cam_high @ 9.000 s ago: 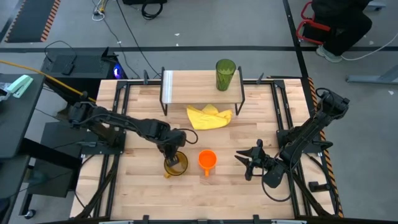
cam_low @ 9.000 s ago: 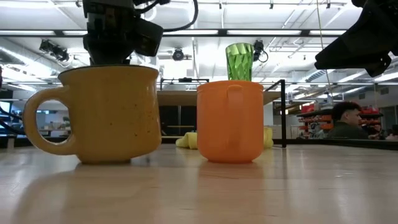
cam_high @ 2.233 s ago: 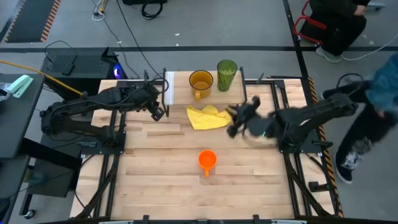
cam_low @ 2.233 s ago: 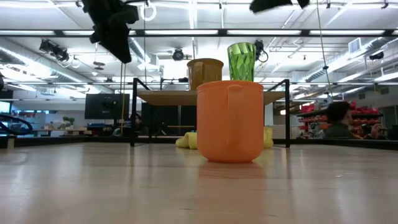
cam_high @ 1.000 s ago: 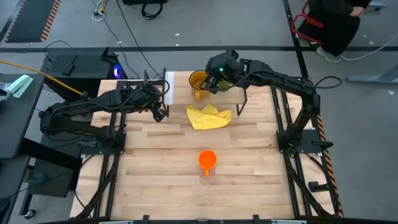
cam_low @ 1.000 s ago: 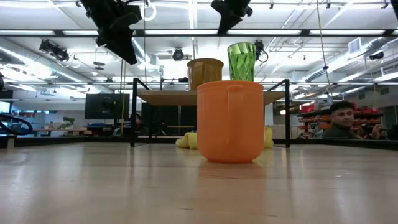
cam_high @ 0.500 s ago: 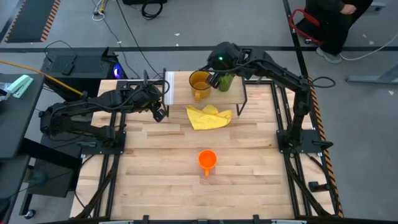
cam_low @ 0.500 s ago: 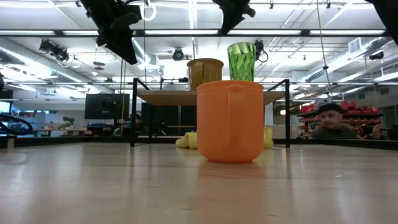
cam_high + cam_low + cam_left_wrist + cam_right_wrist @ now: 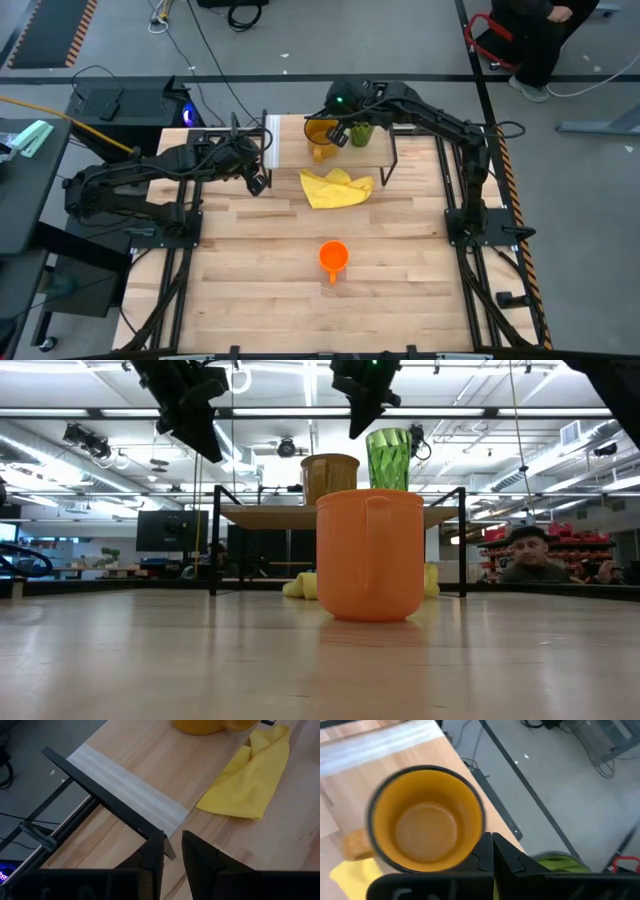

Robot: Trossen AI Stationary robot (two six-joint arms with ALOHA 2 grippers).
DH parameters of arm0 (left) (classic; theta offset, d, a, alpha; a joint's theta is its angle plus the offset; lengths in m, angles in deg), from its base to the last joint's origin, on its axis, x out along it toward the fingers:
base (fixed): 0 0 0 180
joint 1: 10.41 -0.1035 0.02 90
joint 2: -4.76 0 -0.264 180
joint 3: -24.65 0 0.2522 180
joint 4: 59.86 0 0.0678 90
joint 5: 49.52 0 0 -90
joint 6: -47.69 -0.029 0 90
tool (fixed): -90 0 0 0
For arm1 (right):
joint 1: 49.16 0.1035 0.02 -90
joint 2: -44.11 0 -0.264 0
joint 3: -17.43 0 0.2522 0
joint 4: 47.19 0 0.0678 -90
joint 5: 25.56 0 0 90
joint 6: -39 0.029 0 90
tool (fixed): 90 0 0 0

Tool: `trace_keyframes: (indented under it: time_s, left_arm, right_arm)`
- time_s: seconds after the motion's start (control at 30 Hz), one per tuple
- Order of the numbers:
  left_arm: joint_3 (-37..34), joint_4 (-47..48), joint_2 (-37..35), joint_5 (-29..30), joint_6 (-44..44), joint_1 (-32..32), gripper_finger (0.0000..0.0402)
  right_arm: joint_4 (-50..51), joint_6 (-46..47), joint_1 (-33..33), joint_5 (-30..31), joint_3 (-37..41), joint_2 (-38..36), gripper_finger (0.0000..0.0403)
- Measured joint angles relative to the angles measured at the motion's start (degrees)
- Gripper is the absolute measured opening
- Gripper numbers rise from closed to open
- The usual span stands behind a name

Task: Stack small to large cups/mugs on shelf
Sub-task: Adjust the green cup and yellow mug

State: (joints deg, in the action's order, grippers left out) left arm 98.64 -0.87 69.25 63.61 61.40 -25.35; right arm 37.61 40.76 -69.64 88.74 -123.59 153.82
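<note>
Yellow cloth [image 9: 336, 187] lies crumpled on the tabletop [image 9: 300, 290].

Robotics lab or workshop. My slatted wooden worktable [image 9: 300, 290] stands on grey concrete floor [image 9: 300, 40] strewn with black cables [image 9: 215, 45]. Long ceiling strip lights [image 9: 300, 412], mounted monitors [image 9: 165, 530], a seated person [image 9: 525, 555] beyond.

Even, bright overhead lighting; ceiling strip lights [image 9: 120, 412] glare in the low view. Shadows soft. Right wrist view motion-blurred around the amber mug [image 9: 426, 824].
</note>
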Motion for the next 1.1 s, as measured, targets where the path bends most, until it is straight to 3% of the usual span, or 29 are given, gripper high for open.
trace_keyframes:
  time_s: [0.7, 1.1]
  left_arm:
    - [0.00, 0.00, 0.00, -0.02, 0.24, 0.00, 0.0074]
    - [0.02, -2.02, 0.02, -0.02, 0.66, 0.02, 0.0074]
  right_arm:
    - [6.11, 1.66, -0.37, 2.89, 0.00, -0.29, 0.0000]
    - [3.20, 1.68, 5.81, -0.67, -0.04, -3.23, 0.0000]
